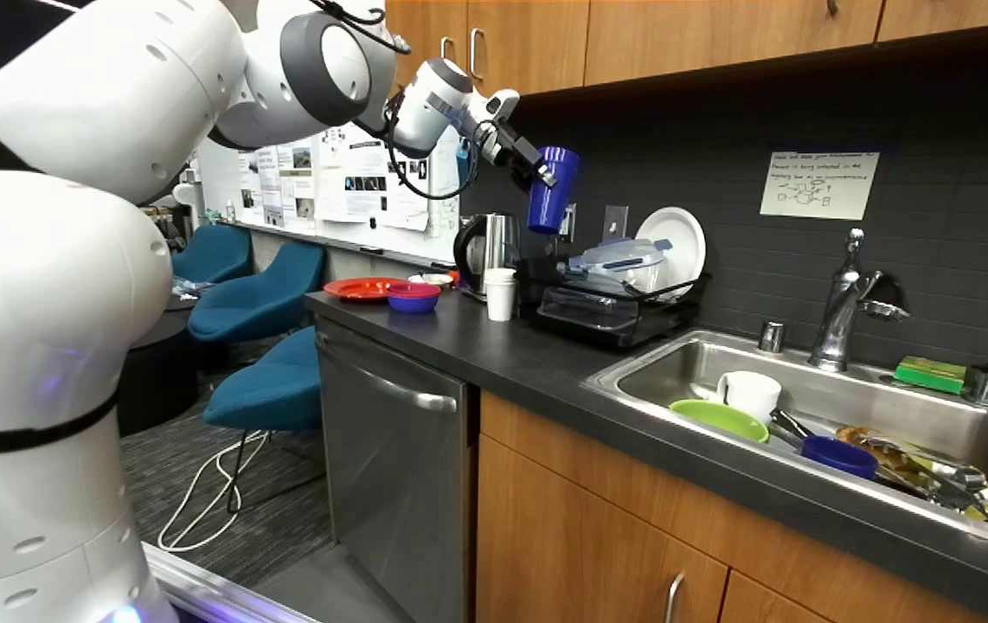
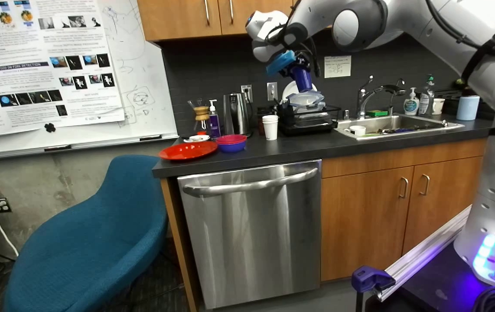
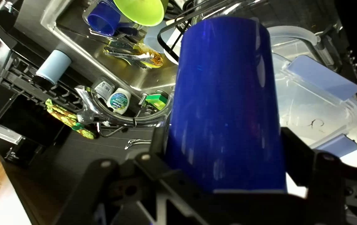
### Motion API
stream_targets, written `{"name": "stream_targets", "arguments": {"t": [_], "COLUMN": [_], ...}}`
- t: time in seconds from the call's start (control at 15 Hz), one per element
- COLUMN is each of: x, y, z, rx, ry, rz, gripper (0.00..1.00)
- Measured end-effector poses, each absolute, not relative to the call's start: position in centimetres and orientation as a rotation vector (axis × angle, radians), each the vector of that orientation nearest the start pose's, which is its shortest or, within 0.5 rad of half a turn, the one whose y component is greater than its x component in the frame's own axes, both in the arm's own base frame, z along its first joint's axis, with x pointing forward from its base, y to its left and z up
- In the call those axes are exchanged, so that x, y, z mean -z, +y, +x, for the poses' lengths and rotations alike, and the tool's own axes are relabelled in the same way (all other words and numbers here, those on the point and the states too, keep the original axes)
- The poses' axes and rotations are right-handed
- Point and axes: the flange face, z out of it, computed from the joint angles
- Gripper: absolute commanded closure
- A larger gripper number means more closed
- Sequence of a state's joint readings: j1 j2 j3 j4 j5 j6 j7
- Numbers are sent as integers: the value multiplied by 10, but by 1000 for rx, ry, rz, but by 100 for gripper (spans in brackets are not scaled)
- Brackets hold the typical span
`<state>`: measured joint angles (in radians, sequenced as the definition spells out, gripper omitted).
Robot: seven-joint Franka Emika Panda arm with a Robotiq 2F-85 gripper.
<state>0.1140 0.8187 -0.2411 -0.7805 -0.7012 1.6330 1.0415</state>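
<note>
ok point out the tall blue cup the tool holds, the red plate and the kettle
Tall blue cup [image 3: 227, 100]: in the wrist view, middle of its side wall.
Red plate [image 2: 188, 151]: in an exterior view, on its bare upper surface.
Kettle [image 1: 503, 240]: in an exterior view, on its metal body.

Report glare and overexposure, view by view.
Wrist view: pale streaks of glare on the blue cup, lower-left corner burnt out to white; both exterior views: bluish light glowing on the robot base; in an exterior view, vertical sheen on the steel dishwasher door.
</note>
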Motion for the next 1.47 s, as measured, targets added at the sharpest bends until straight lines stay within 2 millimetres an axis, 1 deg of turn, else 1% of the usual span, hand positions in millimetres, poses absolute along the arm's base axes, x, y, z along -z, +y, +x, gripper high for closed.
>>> {"name": "stream_targets", "arguments": {"t": [0.27, 0.47, 0.67, 0.8, 0.93, 1.27, 1.47], "x": [-481, -477, -478, -476, -468, -439, -431], "y": [-79, -89, -111, -127, -141, -169, -188], "z": [769, 770, 765, 761, 758, 754, 750], "rx": [-525, -511, -481, -452, -419, -339, -305], "ry": [-1176, -1195, -1228, -1248, -1261, -1287, -1315], "rz": [2077, 2067, 2011, 1973, 1950, 1924, 1911], "gripper": [40, 40, 40, 40, 40, 40, 40]}}
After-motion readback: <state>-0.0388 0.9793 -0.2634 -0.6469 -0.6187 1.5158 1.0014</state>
